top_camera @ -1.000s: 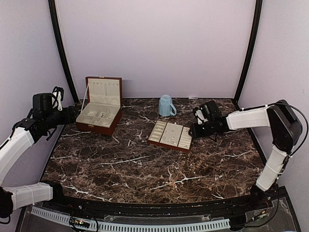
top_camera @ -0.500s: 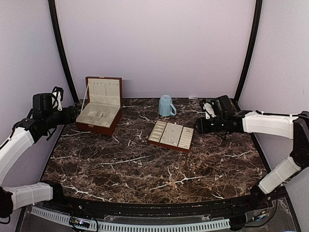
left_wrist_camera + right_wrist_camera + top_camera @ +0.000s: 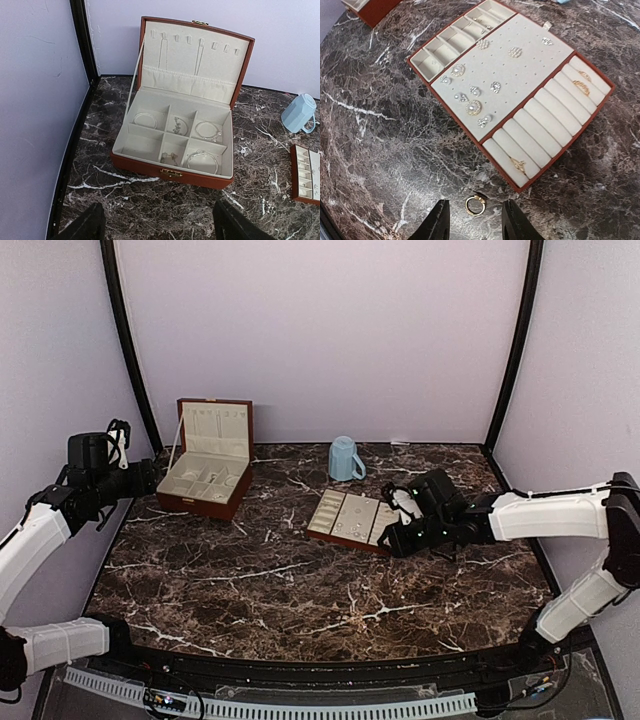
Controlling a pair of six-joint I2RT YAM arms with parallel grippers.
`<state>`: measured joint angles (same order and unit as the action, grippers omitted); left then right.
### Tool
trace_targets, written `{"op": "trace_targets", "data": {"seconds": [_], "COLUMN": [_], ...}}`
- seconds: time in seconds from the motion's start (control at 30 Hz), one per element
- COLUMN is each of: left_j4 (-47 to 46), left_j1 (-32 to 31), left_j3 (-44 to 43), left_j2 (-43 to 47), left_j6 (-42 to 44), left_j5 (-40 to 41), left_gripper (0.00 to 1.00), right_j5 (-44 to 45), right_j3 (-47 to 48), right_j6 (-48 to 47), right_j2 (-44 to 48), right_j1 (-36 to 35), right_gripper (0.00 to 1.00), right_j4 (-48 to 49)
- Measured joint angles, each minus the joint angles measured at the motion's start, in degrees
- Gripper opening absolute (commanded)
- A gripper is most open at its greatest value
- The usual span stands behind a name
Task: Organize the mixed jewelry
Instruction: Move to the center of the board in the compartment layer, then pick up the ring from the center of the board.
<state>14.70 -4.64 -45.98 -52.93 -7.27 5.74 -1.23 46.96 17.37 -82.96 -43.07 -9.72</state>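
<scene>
- Dark marble table [image 3: 300,590]: right gripper [image 3: 474,210], jaws apart, nears a gold ring [image 3: 475,204] just beside the tray [image 3: 535,55].
- Wide, empty left gripper [image 3: 159,212] faces wooden box [image 3: 170,172].

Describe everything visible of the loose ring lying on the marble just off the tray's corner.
The ring is a small gold-coloured band with a pale, glinting setting on one side. It lies flat on the dark marble table, just off a corner of the tray and apart from it. It lies below and beyond the two open fingertips of the right end effector, touching neither as far as the wrist view shows. The top view is too coarse to show it.
</scene>
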Motion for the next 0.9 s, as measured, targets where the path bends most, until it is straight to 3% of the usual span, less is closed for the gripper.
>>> {"op": "trace_targets", "data": {"seconds": [0.27,0.9], "left_j4": [0.0,0.0], "left_j1": [0.0,0.0], "left_j3": [0.0,0.0], "left_j2": [0.0,-1.4], "left_j6": [0.0,0.0], "left_j5": [0.8,1.0], "left_gripper": [0.77,0.77], "right_j5": [2.4,5.8], "right_j3": [0.0,0.3], "right_j6": [-0.6,-2.6], "right_j2": [-5.3,-10.8], "right_j1": [-4.1,-4.8], "right_gripper": [0.3,0.22], "right_j4": [-0.3,-1.1]}}
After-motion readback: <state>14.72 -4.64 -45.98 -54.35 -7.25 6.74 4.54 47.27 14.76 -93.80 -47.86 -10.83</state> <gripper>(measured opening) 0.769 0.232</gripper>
